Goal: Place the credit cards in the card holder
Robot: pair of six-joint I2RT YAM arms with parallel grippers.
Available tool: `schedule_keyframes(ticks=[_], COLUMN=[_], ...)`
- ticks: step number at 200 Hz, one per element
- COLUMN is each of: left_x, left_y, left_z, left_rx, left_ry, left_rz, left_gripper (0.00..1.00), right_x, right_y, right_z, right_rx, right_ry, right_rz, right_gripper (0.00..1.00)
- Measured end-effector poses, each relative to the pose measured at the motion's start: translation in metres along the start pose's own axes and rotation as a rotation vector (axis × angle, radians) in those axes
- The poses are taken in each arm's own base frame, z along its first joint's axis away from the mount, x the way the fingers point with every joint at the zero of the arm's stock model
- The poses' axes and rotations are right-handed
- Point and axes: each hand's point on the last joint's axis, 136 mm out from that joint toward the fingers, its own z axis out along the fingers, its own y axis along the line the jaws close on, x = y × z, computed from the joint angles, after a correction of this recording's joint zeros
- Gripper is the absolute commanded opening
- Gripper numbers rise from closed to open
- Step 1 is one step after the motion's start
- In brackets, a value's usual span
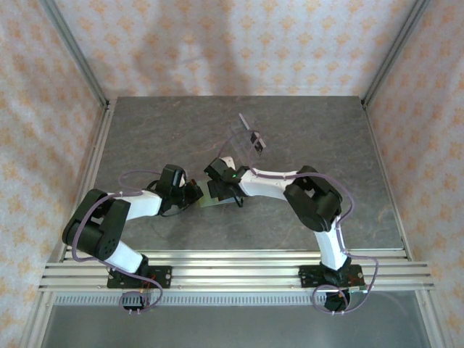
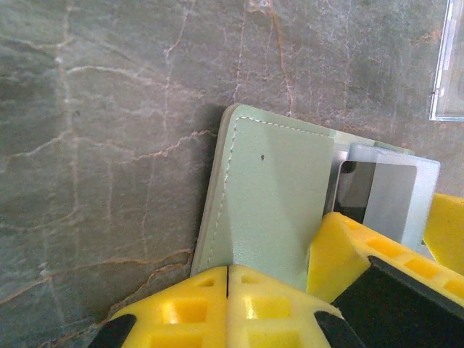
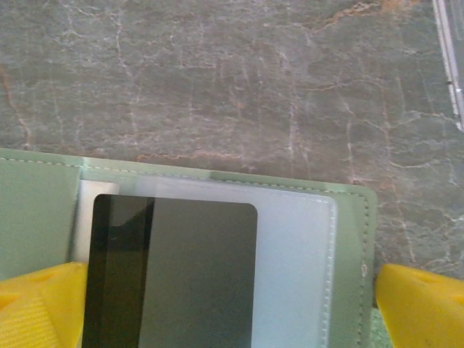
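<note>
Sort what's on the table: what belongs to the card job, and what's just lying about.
Job:
- card holder, lying open
- dark card, at the holder's clear pocket

Lying about:
- clear plastic stand, apart from the holder

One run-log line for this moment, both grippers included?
left gripper: shut at card holder edge | right gripper: open, straddling it | dark card: at clear pocket
</note>
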Motion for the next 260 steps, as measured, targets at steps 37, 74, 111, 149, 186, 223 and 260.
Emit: schedule_keyframes(ticks=[37,74,111,149,186,223,260], left_x=[0.000,0.000,0.000,0.001,0.002,0.006,0.008], left_y=[0.000,0.000,-0.001,-0.002,-0.004,-0.006,-0.018], left_z=[0.000,0.000,0.000,0.001,0.002,0.000,-0.012], left_rx=[0.002,0.002,0.004,0.009,0.016,0.013,0.036], left_ry=[-0.001,0.000,0.001,0.008,0.024,0.050,0.065], left_rz=[0.001,0.001,0.002,0.002,0.000,-0.006,0.009], left_gripper=[0.00,0.00,0.00,0.00,0.05,0.11,0.11], right_x=[0.003,0.003,0.004,0.007,0.009,0.001,0.001], right_y=[-0.010,-0.014,-0.021,-0.020,-0.021,-0.021,-0.022], right_z=[-0.004,-0.005,-0.009,-0.008,-0.013,-0.040,-0.060], right_rx=[0.031,0.039,0.039,0.003,-0.038,-0.103,-0.203], right_ry=[-0.005,-0.003,0.004,0.033,0.070,0.074,0.097], right_rz=[0.021,0.035,0.047,0.056,0.064,0.085,0.117], right_gripper=[0.99,0.99,0.99,0.99,0.99,0.99,0.92])
